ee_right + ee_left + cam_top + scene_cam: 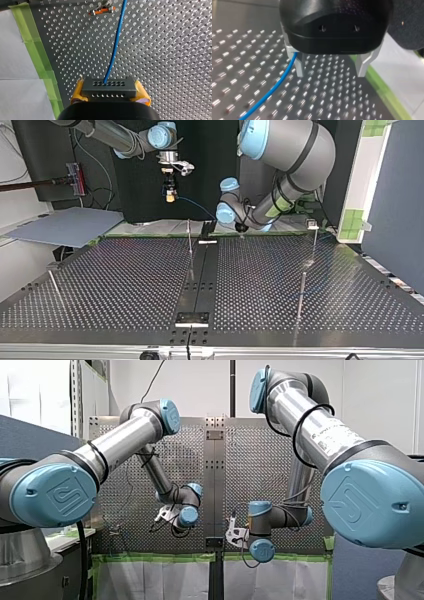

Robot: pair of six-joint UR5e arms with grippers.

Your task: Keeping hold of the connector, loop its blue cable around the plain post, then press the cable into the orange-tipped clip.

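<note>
The black connector point(109, 87) is clamped between the right gripper's point(110, 94) yellow pads, held above the table's far edge. Its thin blue cable point(113, 50) runs out straight, just beside the clip point(101, 10). The left gripper point(330, 71) hangs open with the cable passing close by one finger point(299, 68); a swing could snag there and tug the connector loose.

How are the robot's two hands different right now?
My left gripper has bare metal fingers; my right gripper has yellow pads. The left one is open and holds nothing; the right one is shut on the black connector. Both have the blue cable close by.
</note>
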